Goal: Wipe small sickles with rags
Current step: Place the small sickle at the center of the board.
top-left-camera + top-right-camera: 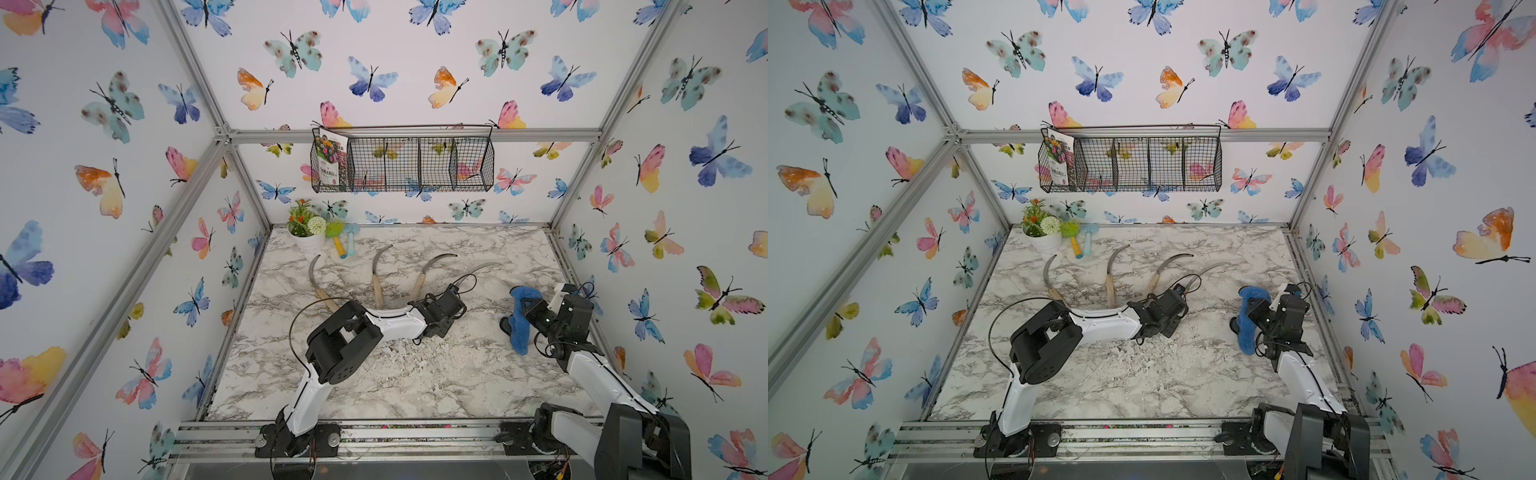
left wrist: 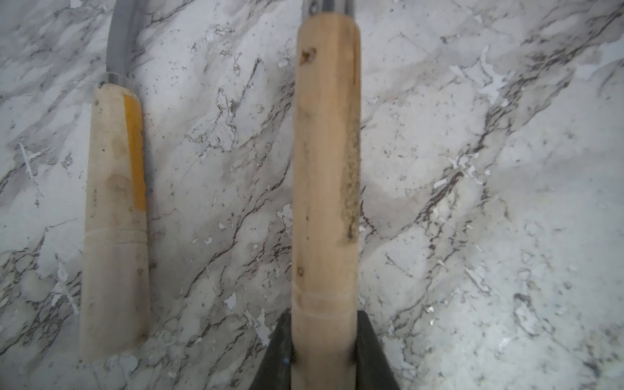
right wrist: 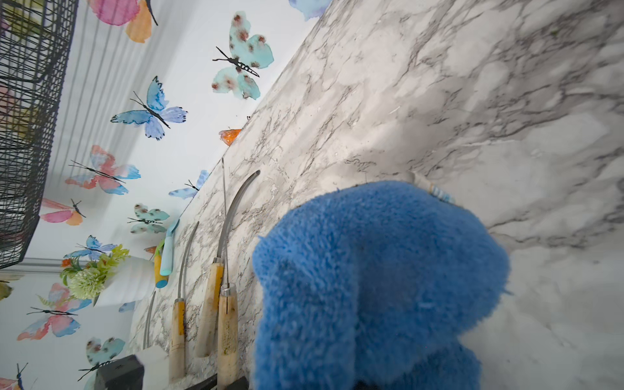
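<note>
Sickle handle (image 2: 326, 169) clamped in left end effector (image 2: 324, 351) — right end effector (image 1: 533, 309) pinches blue rag (image 1: 519, 332), well apart.

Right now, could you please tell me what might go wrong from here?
The left tool grips the sickle only at its handle's end, so it may pivot or slip. A neighbouring sickle lies close and could be knocked. The cloth hangs loose and might snag on the blade.
</note>
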### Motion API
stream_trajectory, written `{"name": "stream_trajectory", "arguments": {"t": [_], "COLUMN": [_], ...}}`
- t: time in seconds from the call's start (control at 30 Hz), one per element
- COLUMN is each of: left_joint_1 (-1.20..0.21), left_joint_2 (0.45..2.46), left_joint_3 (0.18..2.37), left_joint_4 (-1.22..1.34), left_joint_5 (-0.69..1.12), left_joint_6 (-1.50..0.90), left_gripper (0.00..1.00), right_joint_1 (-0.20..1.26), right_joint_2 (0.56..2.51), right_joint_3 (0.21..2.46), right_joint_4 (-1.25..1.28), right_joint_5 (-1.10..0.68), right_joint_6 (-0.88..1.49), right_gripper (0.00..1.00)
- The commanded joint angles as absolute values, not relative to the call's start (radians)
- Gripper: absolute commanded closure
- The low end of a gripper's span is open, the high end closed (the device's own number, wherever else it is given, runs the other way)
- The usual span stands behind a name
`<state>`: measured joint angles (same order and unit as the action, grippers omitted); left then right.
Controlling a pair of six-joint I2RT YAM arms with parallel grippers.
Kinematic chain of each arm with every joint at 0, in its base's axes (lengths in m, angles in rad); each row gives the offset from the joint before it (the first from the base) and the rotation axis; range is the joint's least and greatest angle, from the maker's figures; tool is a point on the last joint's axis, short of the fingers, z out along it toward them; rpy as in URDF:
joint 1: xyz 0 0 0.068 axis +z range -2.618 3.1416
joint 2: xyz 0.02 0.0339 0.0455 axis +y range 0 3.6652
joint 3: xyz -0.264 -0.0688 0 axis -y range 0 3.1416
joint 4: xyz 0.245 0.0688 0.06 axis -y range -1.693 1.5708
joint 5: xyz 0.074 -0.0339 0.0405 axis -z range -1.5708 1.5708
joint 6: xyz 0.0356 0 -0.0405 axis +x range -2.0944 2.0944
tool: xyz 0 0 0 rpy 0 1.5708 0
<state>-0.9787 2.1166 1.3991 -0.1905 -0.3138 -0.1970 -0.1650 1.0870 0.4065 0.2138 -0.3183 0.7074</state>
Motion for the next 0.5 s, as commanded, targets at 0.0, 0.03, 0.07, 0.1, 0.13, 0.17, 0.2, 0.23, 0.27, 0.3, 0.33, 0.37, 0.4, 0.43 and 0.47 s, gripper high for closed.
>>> {"name": "stream_trajectory", "arguments": {"t": [0.0, 0.03, 0.07, 0.1, 0.13, 0.17, 0.2, 0.23, 0.27, 0.3, 0.33, 0.37, 0.4, 0.43, 0.47], "left_joint_1": [-0.973, -0.971, -0.970, -0.970, -0.969, -0.969, -0.969, -0.969, -0.970, -0.970, -0.970, -0.970, -0.970, -0.970, -0.969], "left_joint_2": [2.206, 2.212, 2.219, 2.225, 2.231, 2.234, 2.235, 2.232, 2.231, 2.230, 2.232, 2.237, 2.245, 2.257, 2.270], "left_joint_3": [1.404, 1.414, 1.424, 1.433, 1.443, 1.448, 1.451, 1.452, 1.456, 1.461, 1.471, 1.485, 1.502, 1.526, 1.548], "left_joint_4": [-0.361, -0.369, -0.377, -0.386, -0.393, -0.397, -0.399, -0.397, -0.396, -0.401, -0.410, -0.421, -0.438, -0.462, -0.489], "left_joint_5": [-0.306, -0.304, -0.303, -0.305, -0.303, -0.302, -0.299, -0.290, -0.283, -0.281, -0.277, -0.272, -0.268, -0.269, -0.278], "left_joint_6": [-0.165, -0.163, -0.161, -0.160, -0.160, -0.161, -0.161, -0.162, -0.161, -0.162, -0.163, -0.161, -0.160, -0.160, -0.162], "left_gripper": [0.86, 0.85, 0.84, 0.82, 0.80, 0.77, 0.75, 0.72, 0.69, 0.67, 0.65, 0.64, 0.63, 0.63, 0.63], "right_joint_1": [-0.170, -0.170, -0.170, -0.170, -0.170, -0.170, -0.170, -0.170, -0.170, -0.170, -0.170, -0.170, -0.170, -0.169, -0.170], "right_joint_2": [1.085, 1.086, 1.087, 1.087, 1.086, 1.086, 1.085, 1.087, 1.091, 1.096, 1.107, 1.123, 1.137, 1.150, 1.159], "right_joint_3": [0.418, 0.417, 0.414, 0.413, 0.412, 0.411, 0.412, 0.416, 0.422, 0.430, 0.438, 0.452, 0.468, 0.486, 0.495], "right_joint_4": [0.193, 0.193, 0.192, 0.192, 0.190, 0.186, 0.184, 0.177, 0.166, 0.156, 0.145, 0.127, 0.102, 0.068, 0.053], "right_joint_5": [-0.288, -0.289, -0.287, -0.287, -0.286, -0.283, -0.281, -0.279, -0.276, -0.271, -0.272, -0.273, -0.275, -0.272, -0.267], "right_joint_6": [0.678, 0.678, 0.677, 0.674, 0.672, 0.670, 0.668, 0.664, 0.656, 0.652, 0.648, 0.641, 0.633, 0.624, 0.618], "right_gripper": [0.98, 0.98, 0.98, 0.98, 0.98, 0.98, 0.98, 0.98, 0.98, 0.98, 0.98, 0.98, 0.98, 0.98, 0.98]}}
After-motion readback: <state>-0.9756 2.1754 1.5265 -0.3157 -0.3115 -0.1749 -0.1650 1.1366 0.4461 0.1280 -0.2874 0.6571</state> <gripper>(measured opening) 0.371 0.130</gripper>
